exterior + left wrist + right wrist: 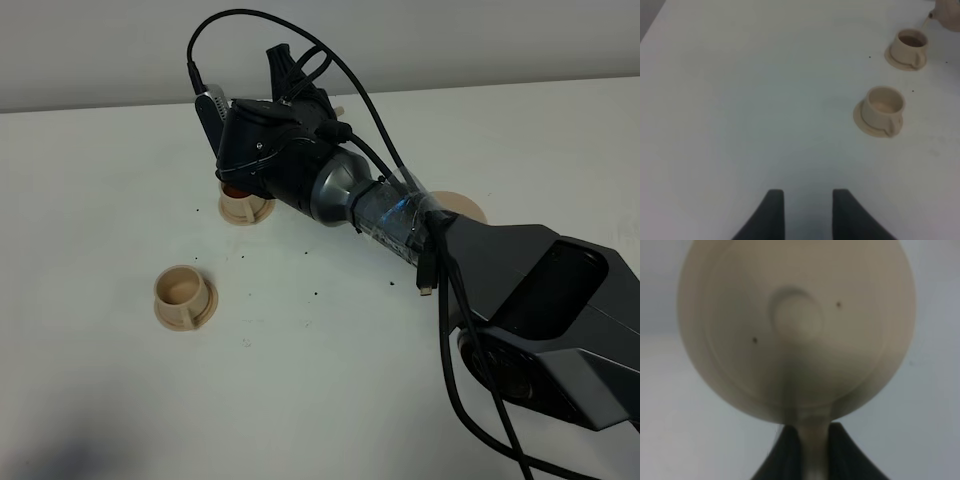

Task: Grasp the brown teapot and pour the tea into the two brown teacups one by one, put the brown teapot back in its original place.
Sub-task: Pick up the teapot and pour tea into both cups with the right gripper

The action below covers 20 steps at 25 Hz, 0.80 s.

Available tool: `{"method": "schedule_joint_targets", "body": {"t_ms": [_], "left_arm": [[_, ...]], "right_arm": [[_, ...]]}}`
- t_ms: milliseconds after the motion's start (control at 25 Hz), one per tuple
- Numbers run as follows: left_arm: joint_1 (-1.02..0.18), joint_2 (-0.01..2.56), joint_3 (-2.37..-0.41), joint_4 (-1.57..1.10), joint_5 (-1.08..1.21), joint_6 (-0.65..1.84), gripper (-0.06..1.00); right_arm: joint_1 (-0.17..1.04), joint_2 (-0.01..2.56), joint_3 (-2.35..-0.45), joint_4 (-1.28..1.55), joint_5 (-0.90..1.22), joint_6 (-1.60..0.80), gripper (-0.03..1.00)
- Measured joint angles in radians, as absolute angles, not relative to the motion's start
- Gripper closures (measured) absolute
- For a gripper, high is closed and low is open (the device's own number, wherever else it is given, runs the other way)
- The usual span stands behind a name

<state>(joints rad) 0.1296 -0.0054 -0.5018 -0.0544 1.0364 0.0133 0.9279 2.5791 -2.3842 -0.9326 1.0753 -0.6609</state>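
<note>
The right gripper [814,452], closed tight around the brown teapot [795,330] handle, has the far teacup [245,207] at its six o'clock in the high view

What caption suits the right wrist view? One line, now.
Right hand shut on the brown teapot by its handle, lid and knob filling the frame, white table behind.

Right arm [520,290]: extended from near right toward far centre-left, wrist held above the tabletop [100,200]. Right gripper [811,432]: jaws closed on the handle of the teapot [795,325]. Left gripper [808,197]: jaws parted, nothing between them, held clear above the tabletop and pointing forward.
</note>
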Motion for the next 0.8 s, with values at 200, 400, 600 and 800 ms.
{"method": "schedule_joint_targets", "body": {"t_ms": [200,400,600,800], "left_arm": [[0.130,-0.005,-0.502,-0.054,1.036,0.013,0.66],[0.130,-0.005,-0.502,-0.054,1.036,0.013,0.66],[0.130,-0.005,-0.502,-0.054,1.036,0.014,0.66],[0.130,-0.005,-0.502,-0.054,1.036,0.014,0.66]], "right_arm": [[0.928,2.579,-2.384,-0.863,1.076,-0.651,0.84],[0.928,2.579,-2.384,-0.846,1.076,-0.590,0.84],[0.927,2.579,-2.384,-0.791,1.091,-0.552,0.84],[0.917,2.579,-2.387,-0.738,1.126,-0.532,0.84]]}}
